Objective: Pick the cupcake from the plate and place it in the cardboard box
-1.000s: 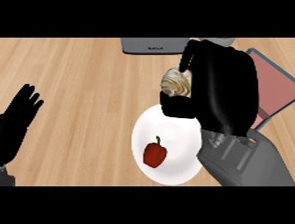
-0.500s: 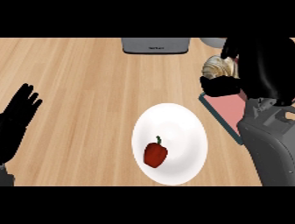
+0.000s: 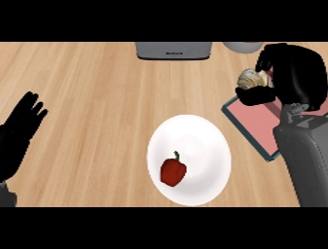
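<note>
Right hand [image 3: 293,73] was curled round the cupcake [image 3: 250,79], held off the counter above the far left edge of the cardboard box [image 3: 256,122], whose pink inside showed. White plate [image 3: 199,140] sat just left of the box, carrying only 1 red pepper [image 3: 173,170]. Left hand [image 3: 15,133] rested at the left edge, fingers straight and up. Grey appliance [image 3: 173,50] at far edge.
</note>
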Controlling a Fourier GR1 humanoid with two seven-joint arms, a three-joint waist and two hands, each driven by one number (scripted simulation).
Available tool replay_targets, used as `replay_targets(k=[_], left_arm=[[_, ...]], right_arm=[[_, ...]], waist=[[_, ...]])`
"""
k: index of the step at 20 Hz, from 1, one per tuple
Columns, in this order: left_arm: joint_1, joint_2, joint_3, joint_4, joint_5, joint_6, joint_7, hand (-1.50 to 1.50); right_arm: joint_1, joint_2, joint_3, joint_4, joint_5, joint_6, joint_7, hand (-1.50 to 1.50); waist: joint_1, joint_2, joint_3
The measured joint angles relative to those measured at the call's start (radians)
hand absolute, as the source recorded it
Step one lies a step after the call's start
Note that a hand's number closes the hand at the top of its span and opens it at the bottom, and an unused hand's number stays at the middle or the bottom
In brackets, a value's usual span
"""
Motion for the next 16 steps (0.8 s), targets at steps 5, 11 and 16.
replay_targets(k=[5,11,16], left_arm=[[-0.016,0.004,0.008,0.039,-0.001,-0.012,-0.025,0.0],[0.007,-0.001,0.009,0.01,0.003,-0.014,-0.017,0.0],[0.009,-0.013,-0.002,0.005,-0.014,-0.008,-0.024,0.0]], right_arm=[[0.009,0.015,-0.054,0.15,-0.051,-0.026,-0.052,1.5],[0.06,0.02,-0.117,0.279,-0.104,-0.057,-0.097,-1.5],[0.108,0.037,-0.138,0.29,-0.161,-0.147,-0.218,-1.5]], waist=[[0.003,0.002,0.0],[0.002,0.001,0.0],[0.0,0.0,0.0]])
